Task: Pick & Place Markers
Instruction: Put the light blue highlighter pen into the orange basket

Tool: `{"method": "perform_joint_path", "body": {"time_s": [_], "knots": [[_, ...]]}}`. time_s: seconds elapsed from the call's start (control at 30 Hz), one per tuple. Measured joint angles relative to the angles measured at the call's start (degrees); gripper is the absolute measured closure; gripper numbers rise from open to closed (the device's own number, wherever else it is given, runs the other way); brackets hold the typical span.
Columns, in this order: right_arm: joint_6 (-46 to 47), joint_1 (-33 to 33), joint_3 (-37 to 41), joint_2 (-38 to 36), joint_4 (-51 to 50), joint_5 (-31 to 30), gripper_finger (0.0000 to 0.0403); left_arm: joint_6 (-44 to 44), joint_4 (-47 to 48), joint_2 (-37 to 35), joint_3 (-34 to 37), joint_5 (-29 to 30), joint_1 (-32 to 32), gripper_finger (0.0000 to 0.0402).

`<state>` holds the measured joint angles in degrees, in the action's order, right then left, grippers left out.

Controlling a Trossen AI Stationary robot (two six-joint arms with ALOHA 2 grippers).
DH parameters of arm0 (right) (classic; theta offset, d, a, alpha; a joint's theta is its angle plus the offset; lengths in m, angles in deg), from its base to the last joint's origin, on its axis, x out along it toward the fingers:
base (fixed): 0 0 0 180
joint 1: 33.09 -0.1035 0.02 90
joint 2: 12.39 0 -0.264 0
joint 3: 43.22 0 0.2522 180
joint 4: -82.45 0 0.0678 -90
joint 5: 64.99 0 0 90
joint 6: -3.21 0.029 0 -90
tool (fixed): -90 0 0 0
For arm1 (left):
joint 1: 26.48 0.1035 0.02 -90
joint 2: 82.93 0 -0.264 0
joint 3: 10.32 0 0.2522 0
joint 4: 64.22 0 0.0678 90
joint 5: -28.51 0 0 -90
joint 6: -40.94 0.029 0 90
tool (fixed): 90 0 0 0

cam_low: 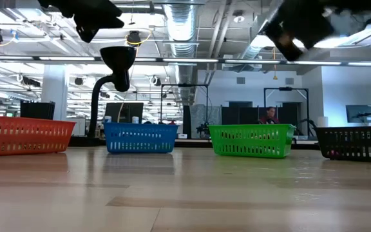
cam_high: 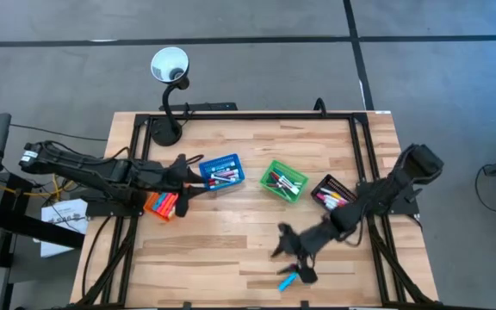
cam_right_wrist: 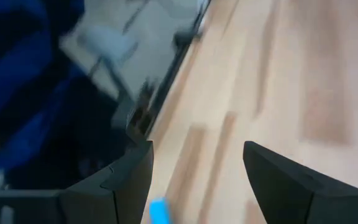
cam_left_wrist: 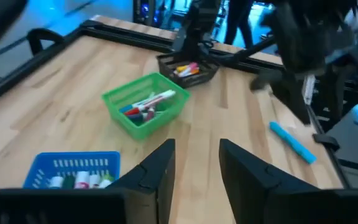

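Observation:
One light-blue marker (cam_high: 288, 282) lies flat on the bare wood near the table's near edge; it also shows in the left wrist view (cam_left_wrist: 293, 142), and its end shows in the right wrist view (cam_right_wrist: 159, 211). Other markers lie inside the blue basket (cam_high: 220, 170), green basket (cam_high: 284, 182), black basket (cam_high: 332, 193) and orange basket (cam_high: 162, 205). My right gripper (cam_high: 287, 250) hovers open just beyond the blue marker, which lies near its left finger (cam_right_wrist: 126, 177), not between the two. My left gripper (cam_high: 189, 178) is open and empty (cam_left_wrist: 194, 168), between the orange and blue baskets.
A black frame rail (cam_high: 248, 115) runs round the table top. A gooseneck lamp (cam_high: 169, 65) stands at the far left corner. In the low view the baskets stand in a row: orange (cam_low: 24, 135), blue (cam_low: 140, 137), green (cam_low: 251, 140), black (cam_low: 355, 143). Bare wood lies in front of them.

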<state>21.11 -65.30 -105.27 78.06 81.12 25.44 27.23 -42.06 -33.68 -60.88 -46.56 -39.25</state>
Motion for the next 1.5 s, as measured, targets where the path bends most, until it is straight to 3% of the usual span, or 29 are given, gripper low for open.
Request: {"method": "perform_joint_path", "body": {"time_s": [0.23, 0.53, 0.9, 1.13, 1.3, 1.5], "knots": [[-4.1, -8.1, 0.1, 11.3, 4.2, -0.5, 0.0163, 0.0, 0.1, 0.0, 0.0, 3.1, 0.0, 0.0284], [-11.5, -11.2, 0.0, 13.9, 3.2, -9.5, 0.0163, -0.2, -1.4, 0.0, 0.0, 3.1, 0.0, 0.0286], [-12.0, -11.1, 0.0, 14.0, -1.7, -6.4, 0.0163, -3.0, -3.0, 0.0, 0.0, 3.1, 0.0, 0.0286], [-13.4, -10.4, -0.2, 19.9, -0.3, -5.3, 0.0167, -3.1, -3.0, 0.0, 0.0, 3.1, 0.0, 0.0286], [-13.9, -9.6, -0.2, 20.7, 0.9, -5.3, 0.0215, -3.1, -3.2, 0.0, 0.0, 3.1, 0.0, 0.0286], [-18.0, -7.8, -0.1, 20.9, 4.5, -3.8, 0.0337, -3.3, -3.3, 0.5, 0.1, 3.1, 0.0, 0.0286]]}}
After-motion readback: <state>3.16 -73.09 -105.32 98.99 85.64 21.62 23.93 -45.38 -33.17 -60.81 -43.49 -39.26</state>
